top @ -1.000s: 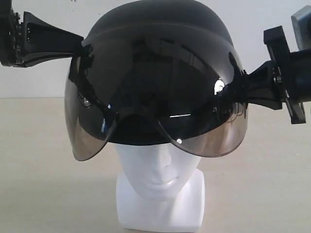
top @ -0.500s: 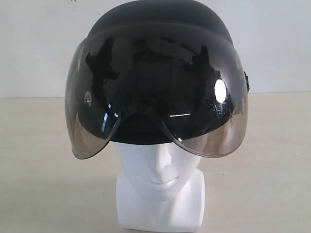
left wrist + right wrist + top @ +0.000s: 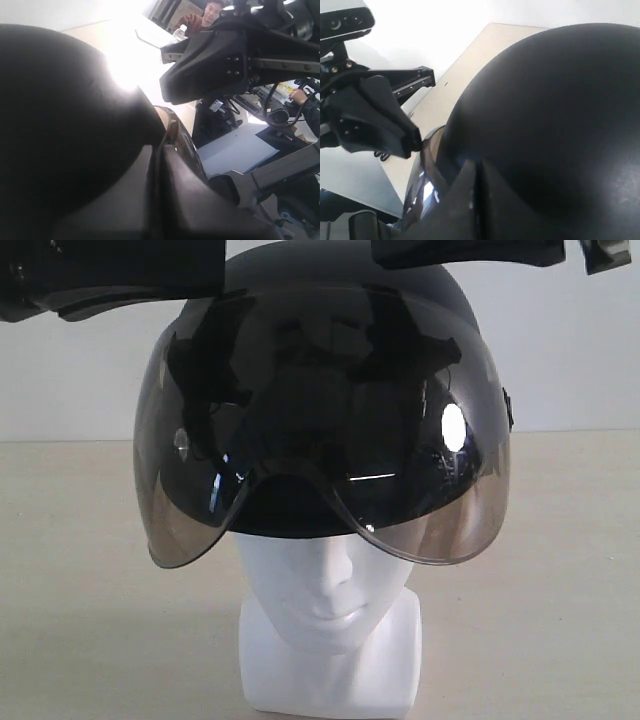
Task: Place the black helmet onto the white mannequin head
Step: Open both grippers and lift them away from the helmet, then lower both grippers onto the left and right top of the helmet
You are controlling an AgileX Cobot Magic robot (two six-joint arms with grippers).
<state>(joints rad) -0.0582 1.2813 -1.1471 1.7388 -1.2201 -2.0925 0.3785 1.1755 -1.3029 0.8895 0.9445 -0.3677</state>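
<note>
Sitting over the white mannequin head [image 3: 325, 590], the black helmet [image 3: 320, 410] covers the crown and brow. Its smoke visor [image 3: 400, 505] hangs in front of the eyes, leaving nose, lips and neck block bare below the helmet. Both claws are above the helmet's dome. The left gripper [image 3: 156, 155] has its fingers pressed together on nothing, and the right gripper [image 3: 477, 170] is likewise closed and empty. Whether either tip actually touches the shell is hard to judge from such close, dim views. The placing step looks all but finished. The next move probably calls for a light, even press on the dome, or a straight lift clear of the helmet without nudging it askew.
</note>
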